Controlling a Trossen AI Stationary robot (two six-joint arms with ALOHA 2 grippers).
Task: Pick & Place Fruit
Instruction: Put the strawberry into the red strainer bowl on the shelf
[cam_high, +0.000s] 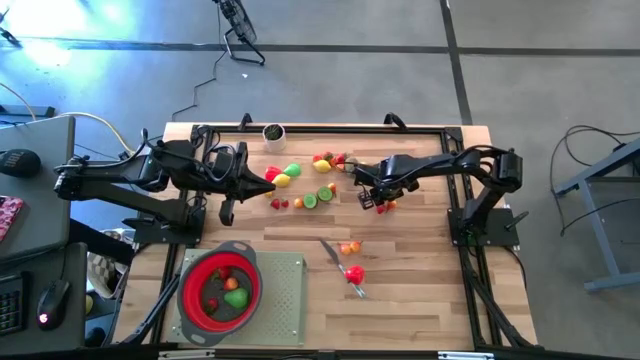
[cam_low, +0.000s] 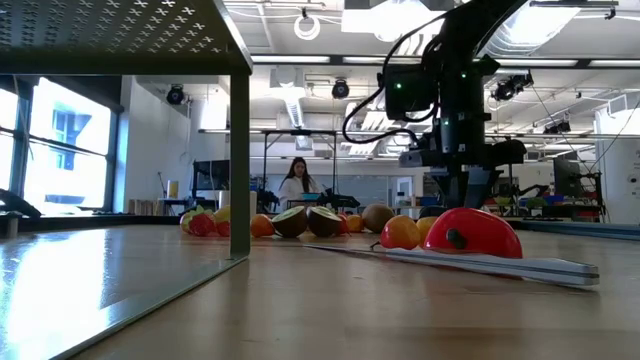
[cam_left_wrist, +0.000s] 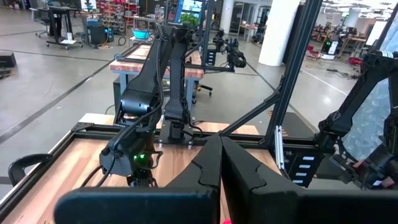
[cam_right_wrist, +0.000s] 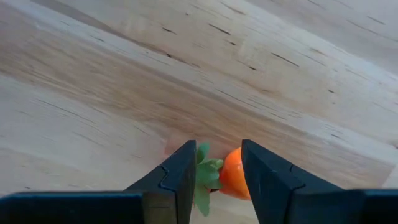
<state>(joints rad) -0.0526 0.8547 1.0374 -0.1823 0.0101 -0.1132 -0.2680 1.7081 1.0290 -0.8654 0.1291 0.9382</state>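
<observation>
right gripper (cam_right_wrist: 214, 177) straddles orange leafy toy fruit (cam_right_wrist: 231, 174), for lifting, mid-bench toward far edge | left gripper (cam_left_wrist: 219, 168) closed, empty, waiting

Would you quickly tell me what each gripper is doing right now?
Left gripper: shut, holding nothing.
Right gripper: part open around an orange fruit.

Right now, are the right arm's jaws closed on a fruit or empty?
Still empty: in the right wrist view the right gripper jaws are part open around an orange fruit with green leaves just above the table.
</observation>
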